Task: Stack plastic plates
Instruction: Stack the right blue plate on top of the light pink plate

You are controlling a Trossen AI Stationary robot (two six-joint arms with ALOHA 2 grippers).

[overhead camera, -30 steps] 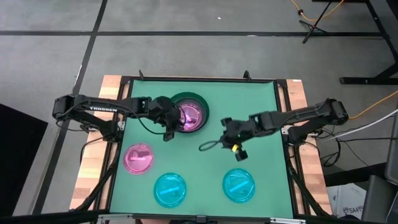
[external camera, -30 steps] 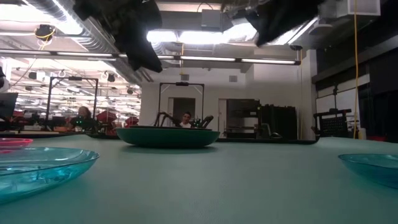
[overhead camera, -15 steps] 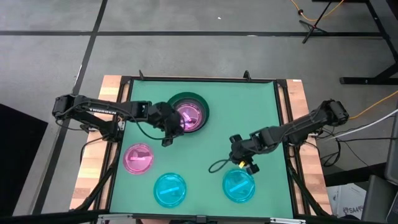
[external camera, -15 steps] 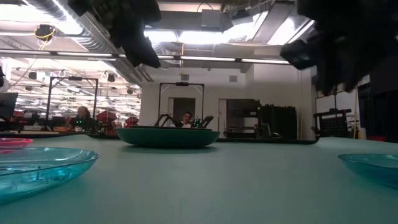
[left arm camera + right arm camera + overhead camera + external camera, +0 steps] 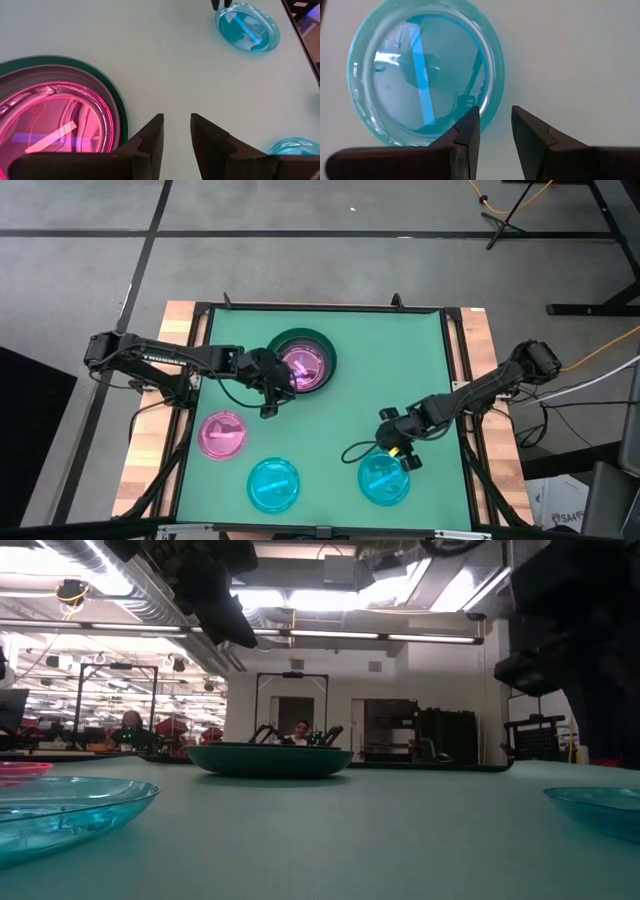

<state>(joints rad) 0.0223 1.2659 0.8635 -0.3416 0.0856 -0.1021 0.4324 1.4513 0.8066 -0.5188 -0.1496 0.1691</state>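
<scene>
A large dark green plate (image 5: pixel 303 363) lies at the table's far middle, with a grey plate (image 5: pixel 107 107) nested in it and translucent pink (image 5: pixel 55 125) on top. My left gripper (image 5: pixel 268 402) (image 5: pixel 176 131) hovers open just beside its near-left rim. A single pink plate (image 5: pixel 222 434) and a cyan plate (image 5: pixel 274 484) lie flat near the front left. My right gripper (image 5: pixel 403 454) (image 5: pixel 496 122), open, hangs over the far rim of the right cyan plate (image 5: pixel 384 478) (image 5: pixel 422 75). One finger shows over that plate and one over the mat beside it.
The green mat (image 5: pixel 400 360) is bare across its far right and centre. Black frame rails and wooden strips (image 5: pixel 150 470) border the table. A loose cable loop (image 5: pixel 355 450) hangs by my right wrist. In the low view, people sit far off in the room beyond the table.
My right gripper has swung from the table's middle toward the near edge and come down, ending over the right cyan plate's far rim. No plate has moved.
</scene>
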